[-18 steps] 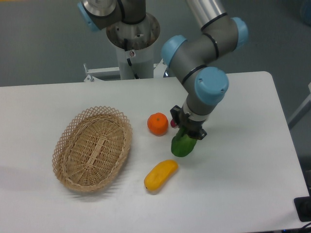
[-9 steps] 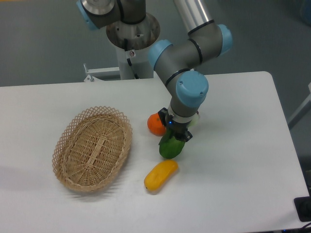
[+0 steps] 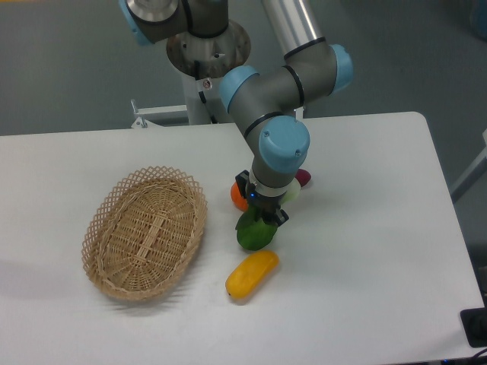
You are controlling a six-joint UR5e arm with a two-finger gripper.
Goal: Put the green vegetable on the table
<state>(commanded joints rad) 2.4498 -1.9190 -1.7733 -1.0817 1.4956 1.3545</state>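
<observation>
The arm hides most of the orange [image 3: 238, 195] and the purple piece [image 3: 303, 179]; only slivers show. The gripper [image 3: 259, 214] is clenched on the vegetable [image 3: 254, 234], whose leafy green end hangs near the middle of the table [image 3: 365, 251], just above the smooth yellow fruit [image 3: 252, 274]. The oval wicker basket [image 3: 144, 232] sits toward the left edge; bare white top stretches to the right edge.

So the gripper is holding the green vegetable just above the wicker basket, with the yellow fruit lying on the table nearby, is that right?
Not quite. The camera view shows the gripper holding the green vegetable over the bare table, to the right of the wicker basket, not above it. The yellow fruit does lie on the table just below it.
</observation>
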